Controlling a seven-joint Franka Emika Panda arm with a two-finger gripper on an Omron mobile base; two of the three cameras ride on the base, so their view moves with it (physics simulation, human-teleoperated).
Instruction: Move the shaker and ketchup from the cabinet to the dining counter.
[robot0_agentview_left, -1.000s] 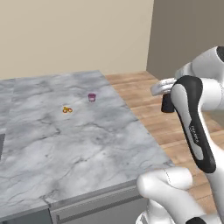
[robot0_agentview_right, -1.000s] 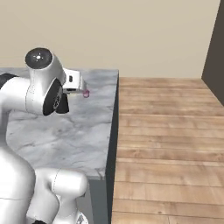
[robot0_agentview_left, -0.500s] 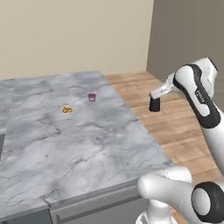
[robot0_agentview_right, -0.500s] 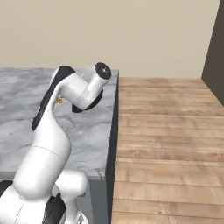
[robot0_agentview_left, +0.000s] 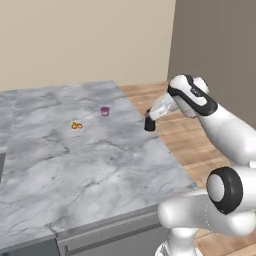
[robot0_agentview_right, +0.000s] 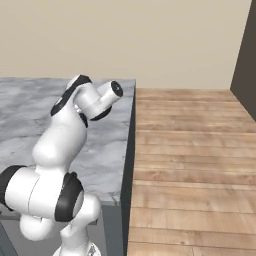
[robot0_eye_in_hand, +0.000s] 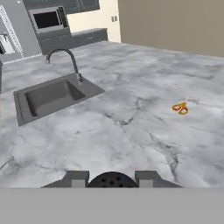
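Surface: Grey-veined white marble dining counter (robot0_agentview_left: 90, 165) with an inset sink (robot0_eye_in_hand: 48, 98) and a curved faucet (robot0_eye_in_hand: 65, 59) at its far part; wood floor beside the island.
Gripper (robot0_agentview_left: 150, 122): jaws closed narrow on the shaker (robot0_agentview_left: 149, 125), the two finger tips flanking its cap in the hand view.
Held item: small black cylinder with a perforated rounded cap (robot0_eye_in_hand: 111, 180), hanging upright below the hand, at the counter's edge towards the wood floor.
Shaker relative to gripper: between the finger tips, touching both; whether its base rests on the marble cannot be told.
Handling, judged: light, rigid, smooth-sided, so it could slip or twist under a loose grip; take hold across the body or just under the cap and keep it upright, as the holes could spill contents.
Ketchup: not located from these views, so its relation to the gripper cannot be stated.
Nearby on counter: small purple cup (robot0_agentview_left: 104, 111) and a small orange-yellow item (robot0_agentview_left: 76, 125), both well apart from the gripper.
Task stage, judged: shaker at the placing step; ketchup remains.
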